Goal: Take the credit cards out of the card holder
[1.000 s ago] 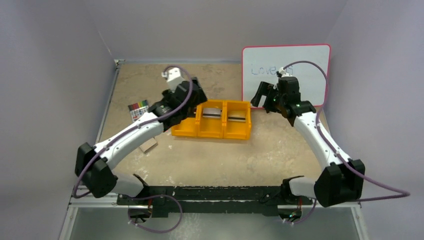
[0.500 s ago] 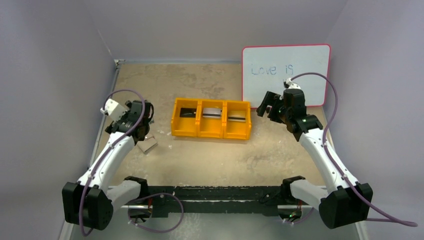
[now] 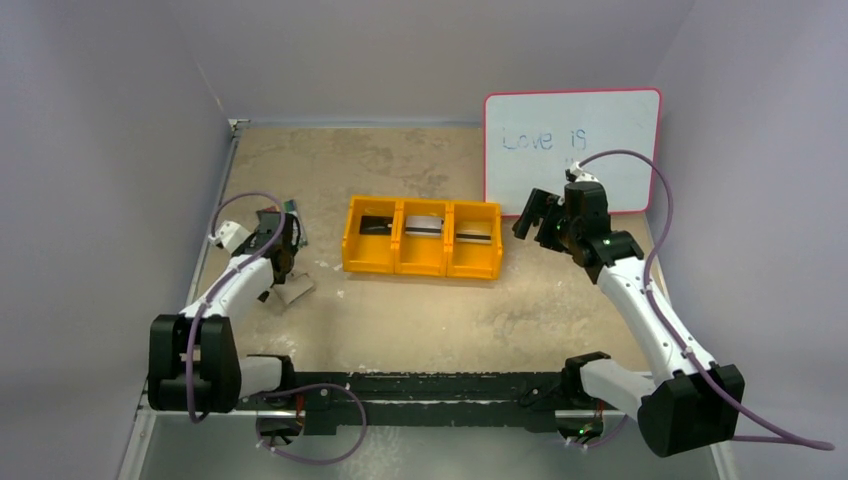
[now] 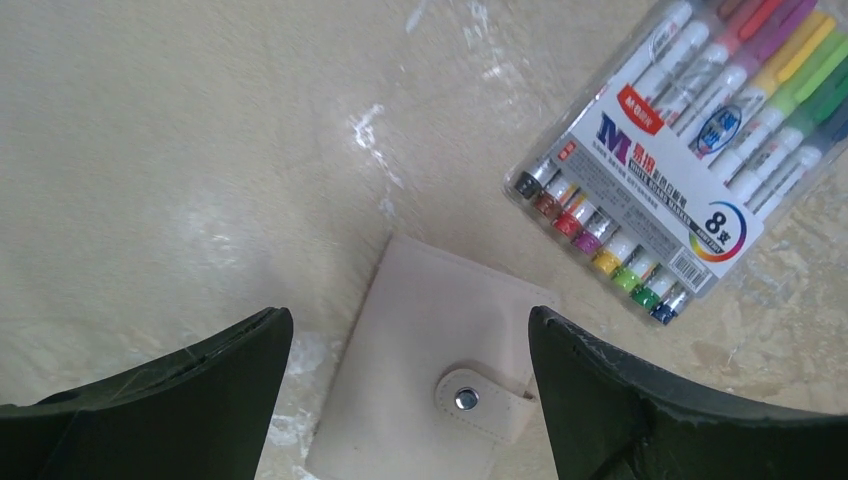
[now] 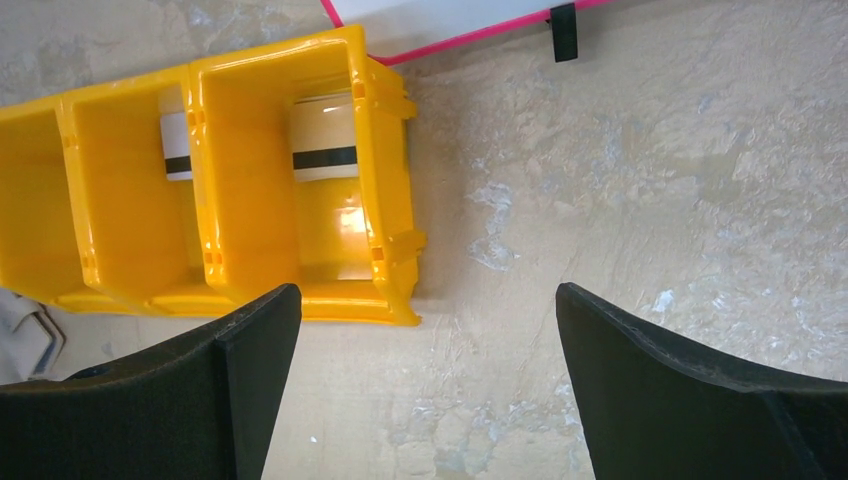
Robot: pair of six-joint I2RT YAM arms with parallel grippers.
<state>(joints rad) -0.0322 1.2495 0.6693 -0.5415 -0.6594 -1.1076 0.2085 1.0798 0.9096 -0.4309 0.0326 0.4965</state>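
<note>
The card holder (image 4: 420,380) lies shut on the table, tan side up, its tab strap snapped down. In the top view the card holder (image 3: 294,291) sits at the left, in front of the marker pack. My left gripper (image 4: 410,320) hangs open just above it, one finger on each side, not touching; from above, the left gripper (image 3: 280,250) points down at it. Striped credit cards (image 5: 322,140) lie in the orange tray (image 3: 420,262), one in each of its three compartments. My right gripper (image 3: 535,214) is open and empty, right of the tray.
A pack of coloured markers (image 4: 690,150) lies right behind the card holder. A whiteboard (image 3: 570,150) with writing stands at the back right, behind my right gripper (image 5: 425,290). Grey walls close in both sides.
My left arm swung from over the tray's left end back to the left and came down over the card holder. The right arm drew back slightly.
</note>
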